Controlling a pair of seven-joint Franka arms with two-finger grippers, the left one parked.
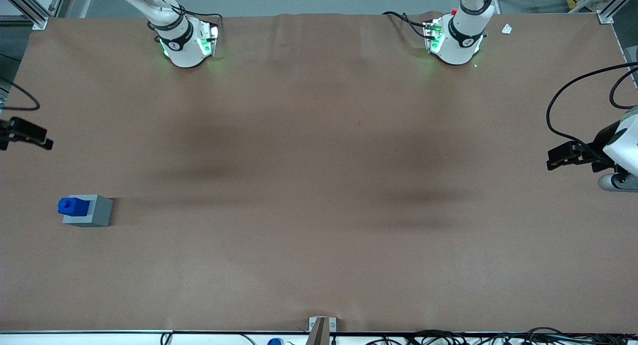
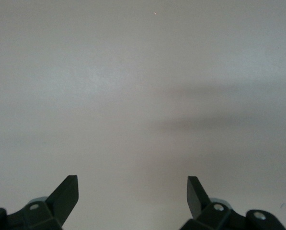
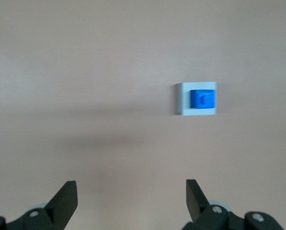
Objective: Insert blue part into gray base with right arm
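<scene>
A: Where is the blue part [image 1: 73, 206] at this moment?

B: It sits in the socket of the gray base [image 1: 94, 213], standing up out of the top. The two rest together on the brown table [image 1: 319, 185], toward the working arm's end and nearer to the front camera than the arm's pedestal.

A: And the gripper [image 3: 131, 196]?

B: The right arm's gripper hangs above the table with its fingers spread wide and nothing between them. It is well apart from the block pair. In the front view only its dark tip [image 1: 27, 133] shows at the frame's edge, farther from the camera than the gray base.

A: What does the right wrist view show of the parts?

B: The blue part [image 3: 202, 98] lies inside the gray base [image 3: 184, 99], with a gray rim showing around it and a small notch on its top
</scene>
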